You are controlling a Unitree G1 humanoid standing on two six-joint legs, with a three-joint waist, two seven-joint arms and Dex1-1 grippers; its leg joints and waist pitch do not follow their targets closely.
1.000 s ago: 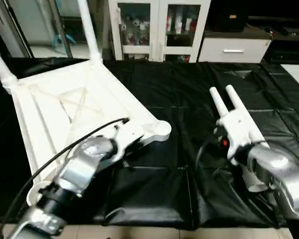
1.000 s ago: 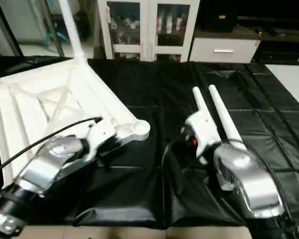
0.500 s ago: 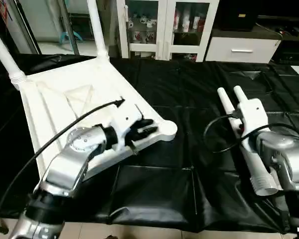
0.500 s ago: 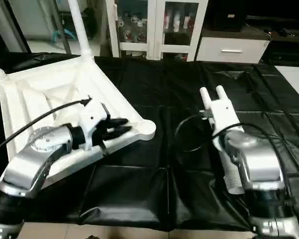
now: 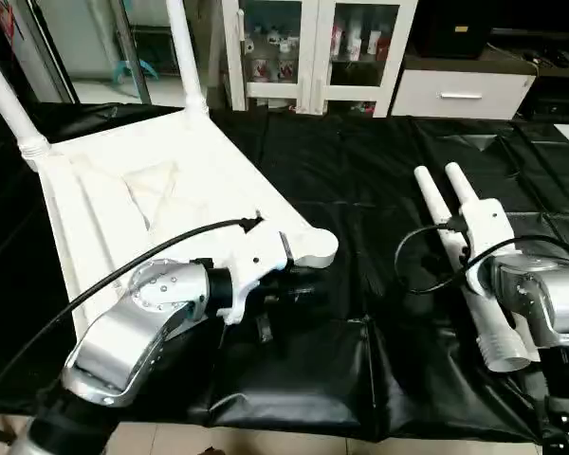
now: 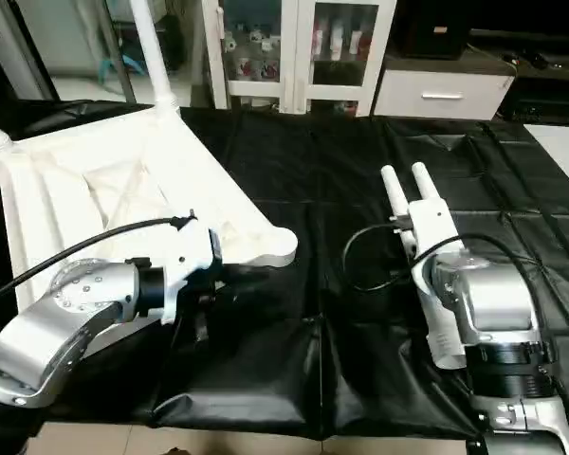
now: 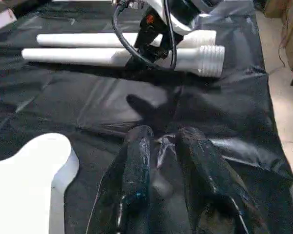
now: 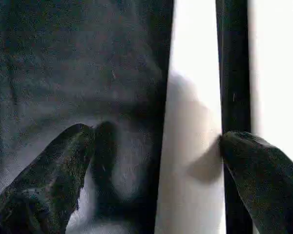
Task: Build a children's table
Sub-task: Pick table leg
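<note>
The children's table lies upside down at the left, its ribbed white tabletop point(image 5: 123, 204) on the black cover. Two legs point(image 5: 185, 57) stand in its far corner sockets. The near right socket point(image 5: 313, 248) holds nothing. My left gripper point(image 7: 163, 136) hovers over the cover just in front of that socket, fingers narrowly apart with nothing between them. Two loose white legs point(image 5: 436, 199) lie side by side on the right, threaded ends point(image 5: 503, 351) toward me. My right gripper point(image 8: 156, 156) is down on them, its fingers point(image 8: 49, 175) open wide on either side of one leg point(image 8: 193, 122).
A white glass-door cabinet point(image 5: 313, 47) and a white drawer unit point(image 5: 460, 93) stand behind the work surface. The black cover point(image 5: 341, 379) is creased and bunched near the front edge. A black cable point(image 5: 422, 261) loops beside my right wrist.
My left gripper has come off the tabletop's corner rim up over the cover in front of the socket. My right gripper has opened wider over the loose legs. The camera tilted early on.
</note>
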